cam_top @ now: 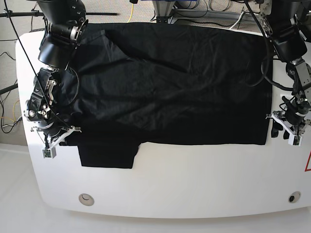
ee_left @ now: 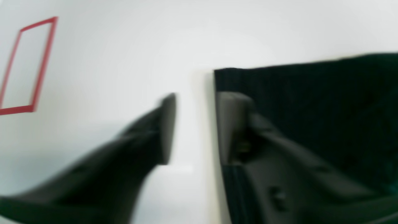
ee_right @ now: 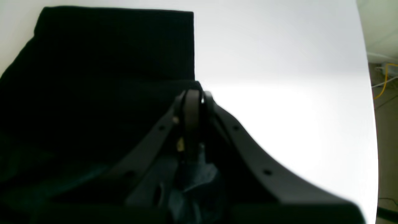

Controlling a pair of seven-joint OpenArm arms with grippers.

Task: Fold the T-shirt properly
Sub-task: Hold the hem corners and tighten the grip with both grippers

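The black T-shirt [cam_top: 170, 87] lies spread across most of the white table [cam_top: 194, 184], with one sleeve [cam_top: 108, 154] reaching toward the front at the left. My right gripper [cam_top: 68, 130] is at the shirt's left edge. In the right wrist view the right gripper [ee_right: 193, 96] has its fingers pressed together on the fabric edge [ee_right: 93, 62]. My left gripper [cam_top: 277, 130] is at the shirt's right edge. In the left wrist view the left gripper [ee_left: 194, 124] is open: one finger is over the shirt [ee_left: 311, 102], the other over bare table.
A red tape outline [ee_left: 43, 62] marks the table beyond the left gripper and shows at the base view's right edge [cam_top: 308, 165]. Two round holes [cam_top: 86, 198] [cam_top: 293, 197] sit near the front edge. Cables lie on the floor behind the table [cam_top: 194, 7].
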